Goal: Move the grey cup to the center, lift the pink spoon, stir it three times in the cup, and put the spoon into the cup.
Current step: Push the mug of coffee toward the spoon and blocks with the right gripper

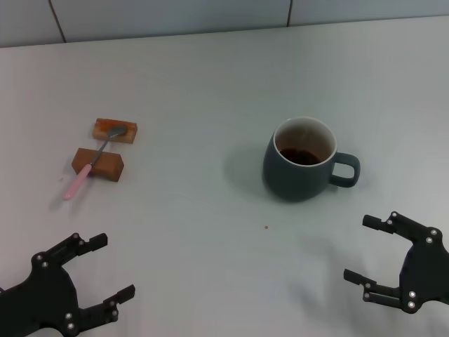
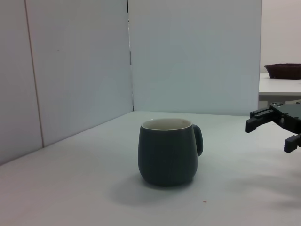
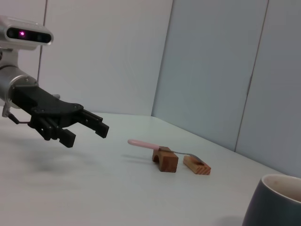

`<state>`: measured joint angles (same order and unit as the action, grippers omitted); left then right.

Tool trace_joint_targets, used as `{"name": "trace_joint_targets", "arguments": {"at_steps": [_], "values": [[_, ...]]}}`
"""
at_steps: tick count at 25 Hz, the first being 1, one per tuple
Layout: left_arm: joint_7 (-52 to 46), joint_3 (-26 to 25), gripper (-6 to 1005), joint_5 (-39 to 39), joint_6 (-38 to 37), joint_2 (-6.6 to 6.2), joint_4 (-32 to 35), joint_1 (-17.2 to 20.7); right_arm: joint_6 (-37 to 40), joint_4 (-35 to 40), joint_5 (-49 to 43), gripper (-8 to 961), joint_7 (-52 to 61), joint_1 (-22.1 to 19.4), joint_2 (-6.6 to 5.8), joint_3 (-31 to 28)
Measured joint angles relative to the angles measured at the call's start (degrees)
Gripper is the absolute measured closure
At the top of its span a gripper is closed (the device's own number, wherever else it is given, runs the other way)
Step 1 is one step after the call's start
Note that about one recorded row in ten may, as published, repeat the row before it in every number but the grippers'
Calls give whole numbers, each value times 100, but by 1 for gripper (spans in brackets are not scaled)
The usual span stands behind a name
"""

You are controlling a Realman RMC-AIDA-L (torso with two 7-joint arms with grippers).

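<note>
The grey cup (image 1: 302, 163) stands upright on the white table, right of centre, handle pointing right, dark liquid inside. It also shows in the left wrist view (image 2: 167, 151) and partly in the right wrist view (image 3: 275, 203). The pink spoon (image 1: 90, 166) lies across two brown blocks at the left, bowl on the far block, pink handle toward me; it also shows in the right wrist view (image 3: 150, 145). My left gripper (image 1: 112, 274) is open and empty near the front left edge. My right gripper (image 1: 365, 253) is open and empty, in front of and right of the cup.
Two brown wooden blocks (image 1: 114, 130) (image 1: 98, 163) support the spoon. A small speck (image 1: 266, 227) lies on the table in front of the cup. A pale panel wall (image 1: 210, 14) runs along the back. A dark basket (image 2: 284, 70) sits on a far table.
</note>
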<state>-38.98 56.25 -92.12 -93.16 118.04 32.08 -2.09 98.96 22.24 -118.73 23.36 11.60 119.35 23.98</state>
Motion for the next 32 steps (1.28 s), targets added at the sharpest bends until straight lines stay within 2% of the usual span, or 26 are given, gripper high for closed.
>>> {"name": "trace_joint_targets", "arguments": {"at_steps": [23,26,27,29,32], "values": [[30,-22,143,12,0,18,-90,-66,-9,-23,17,148,-5,19,2,-76],[38,-23,143,35,1,17,-90,-67,-26,-155,27,149,114,70,3,-423],[39,-25,143,38,2,18,-90,-75,-103,-249,48,150,239,126,3,-802],[39,-26,143,38,3,20,-91,-83,-153,-296,66,151,253,152,6,-978],[40,-26,143,43,6,23,-152,-128,-300,-547,177,264,79,243,1,-1263]]}}
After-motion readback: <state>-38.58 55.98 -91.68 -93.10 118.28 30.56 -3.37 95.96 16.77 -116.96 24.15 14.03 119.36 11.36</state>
